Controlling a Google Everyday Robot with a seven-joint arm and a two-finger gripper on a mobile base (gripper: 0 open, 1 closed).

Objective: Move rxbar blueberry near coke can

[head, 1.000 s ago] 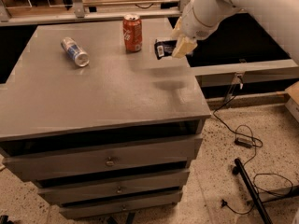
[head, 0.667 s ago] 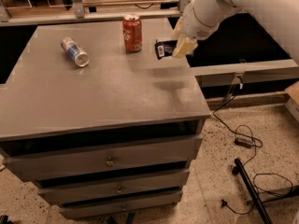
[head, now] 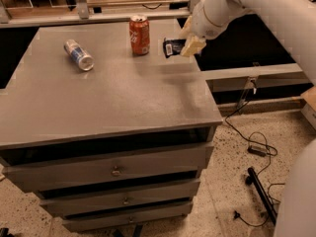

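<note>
The red coke can (head: 139, 35) stands upright at the back of the grey cabinet top (head: 113, 93). The rxbar blueberry (head: 173, 47), a dark bar with a white patch, is held in my gripper (head: 186, 46) a little to the right of the can, just above the surface. The gripper comes in from the right on a white arm, and its pale fingers (head: 191, 47) are shut on the bar's right end. A small gap separates the bar from the can.
A silver-and-blue can (head: 79, 55) lies on its side at the back left of the top. The cabinet has drawers (head: 116, 170) in front. Cables (head: 256, 142) lie on the floor at the right. Shelving runs behind the cabinet.
The gripper with the bar has moved slightly left, toward the coke can. The cans have not moved.
</note>
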